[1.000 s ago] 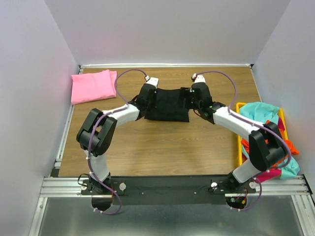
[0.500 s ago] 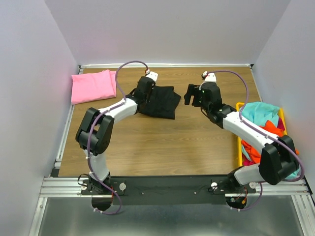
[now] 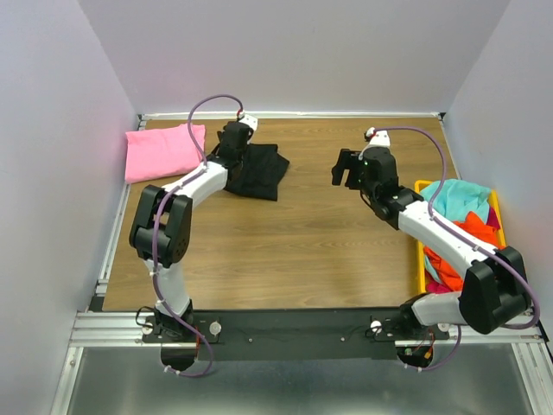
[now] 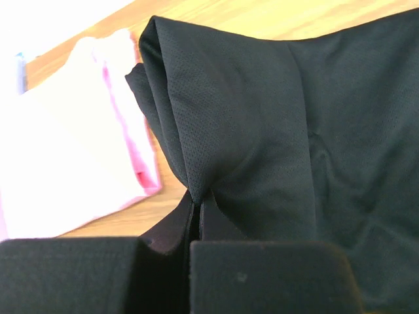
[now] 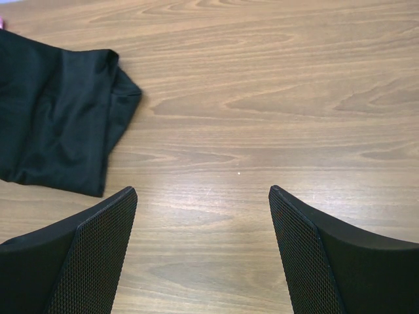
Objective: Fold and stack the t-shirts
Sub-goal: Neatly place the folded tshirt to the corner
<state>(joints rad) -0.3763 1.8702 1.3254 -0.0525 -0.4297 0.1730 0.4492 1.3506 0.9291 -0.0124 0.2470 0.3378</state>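
My left end effector [image 3: 232, 143] is clamped on a bunched edge of the black shirt [image 3: 262, 173], which trails toward 4 o'clock across the worktop [image 3: 294, 242]. The folded pink shirt [image 3: 162, 152] lies near at 9 o'clock, so stacking looks like the left's job. My right end effector [image 3: 348, 169] hangs apart and empty, at 3 o'clock.

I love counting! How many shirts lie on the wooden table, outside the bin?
2: the pink shirt in the far left corner, the black shirt beside it. None seem hidden.
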